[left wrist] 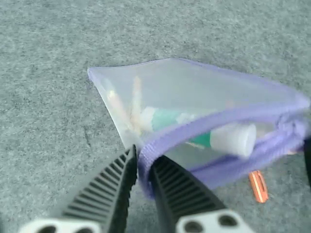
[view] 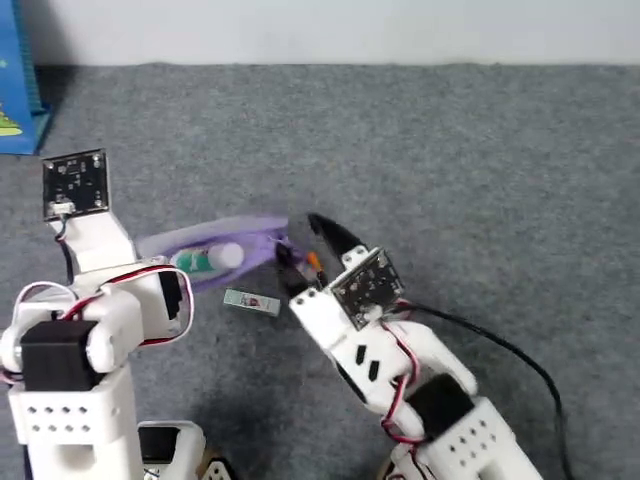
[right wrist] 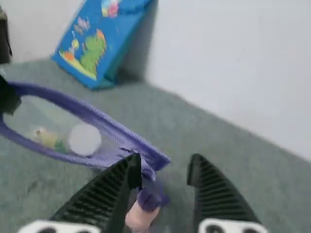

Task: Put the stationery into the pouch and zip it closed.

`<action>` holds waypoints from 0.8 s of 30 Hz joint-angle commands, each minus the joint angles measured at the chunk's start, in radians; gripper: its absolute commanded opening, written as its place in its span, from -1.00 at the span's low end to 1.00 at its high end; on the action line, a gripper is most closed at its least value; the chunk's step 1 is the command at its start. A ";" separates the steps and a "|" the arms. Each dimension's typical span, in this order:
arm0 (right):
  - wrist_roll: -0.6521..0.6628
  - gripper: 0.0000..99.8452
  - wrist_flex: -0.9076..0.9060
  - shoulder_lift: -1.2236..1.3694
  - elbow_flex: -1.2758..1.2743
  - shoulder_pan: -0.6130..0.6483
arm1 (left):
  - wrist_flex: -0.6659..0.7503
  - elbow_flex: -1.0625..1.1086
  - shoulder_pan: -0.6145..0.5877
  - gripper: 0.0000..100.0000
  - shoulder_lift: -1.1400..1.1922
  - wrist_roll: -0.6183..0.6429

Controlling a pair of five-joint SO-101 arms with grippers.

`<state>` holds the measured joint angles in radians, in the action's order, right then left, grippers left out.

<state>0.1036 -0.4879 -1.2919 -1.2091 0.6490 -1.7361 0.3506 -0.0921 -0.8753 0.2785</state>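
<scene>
The pouch (view: 215, 248) is held above the grey carpet (view: 480, 160) between the two arms. The left arm (view: 110, 300) is at one end. The right gripper (view: 312, 250) is at the other, its fingers spread apart. A white-capped tube (view: 207, 260) shows through the clear side. A small flat item (view: 251, 302) lies on the carpet just beside the pouch's near edge, apart from it. An orange piece (view: 313, 262) sits close to the right gripper. Bare carpet runs wide toward the wall (view: 350, 30) and off to the right. A blue box (view: 15, 90) stands well apart in the far left corner.

From the left wrist, the left gripper (left wrist: 143, 170) is clenched on the pouch's purple edging (left wrist: 194, 130). The mouth gapes, with the tube's cap toward the open end and thin pale sticks (left wrist: 136, 104) deeper in. The orange piece lies on the carpet just outside the edging.

From the right wrist, the gripper's fingers stand released, with the zipper pull (right wrist: 148, 198) between them, nearer one finger. Whether it touches that finger I cannot tell. The pouch's corner sits just past the fingertips, and the blue box leans against the wall beyond.
</scene>
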 commanded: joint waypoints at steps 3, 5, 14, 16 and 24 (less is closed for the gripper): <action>-0.057 -0.91 -0.117 -0.015 0.021 -0.091 | -0.014 -0.030 -0.006 -0.98 -0.005 0.049; -0.071 -0.89 -0.128 -0.015 0.020 -0.116 | -0.014 -0.031 -0.008 -0.98 -0.006 0.052; -0.081 -0.66 -0.191 0.130 0.021 -0.125 | -0.014 -0.113 -0.140 -0.98 -0.006 0.054; -0.084 -0.66 -0.174 0.222 0.032 -0.120 | -0.014 -0.151 -0.180 -0.98 -0.006 0.054; -0.147 -0.66 -0.099 0.636 0.184 -0.125 | 0.009 0.002 -0.109 -0.98 0.002 0.021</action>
<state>-0.0299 -0.6107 -0.7871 -1.1462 0.5324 -1.7346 0.2800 -0.2593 -0.8846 0.3230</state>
